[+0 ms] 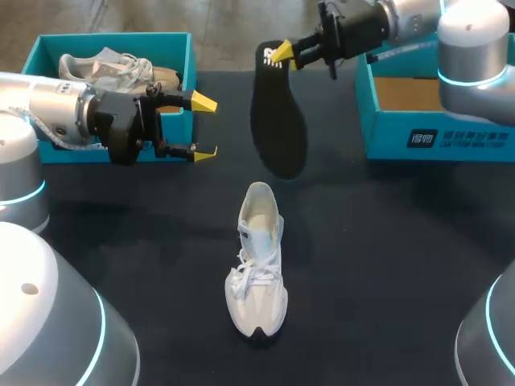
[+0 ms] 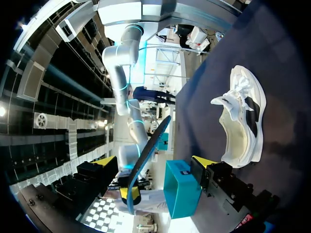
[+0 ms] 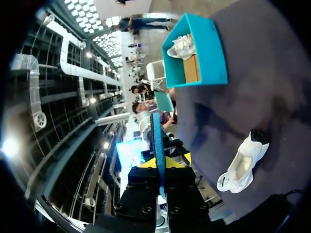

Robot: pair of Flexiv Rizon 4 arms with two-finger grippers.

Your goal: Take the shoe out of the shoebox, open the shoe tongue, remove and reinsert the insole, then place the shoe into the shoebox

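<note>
Right gripper (image 1: 283, 55) is clamped on the narrow end of the thin black foam insole (image 1: 278, 121), which hangs above the far centre of the dark counter (image 1: 386, 265). White lace-up sneaker (image 1: 257, 265) stands at centre, toe nearest. Left gripper (image 1: 204, 127) hangs at far left, fingers apart and empty. Judgement: the insole is light and floppy; the sneaker is light, likely to slide, and best steadied at the heel collar.

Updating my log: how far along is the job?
Done: the shoe stands on the table, and its insole is out. In hand: the right end effector grips the insole aloft. Remaining: reinserting it, then boxing the shoe.
</note>
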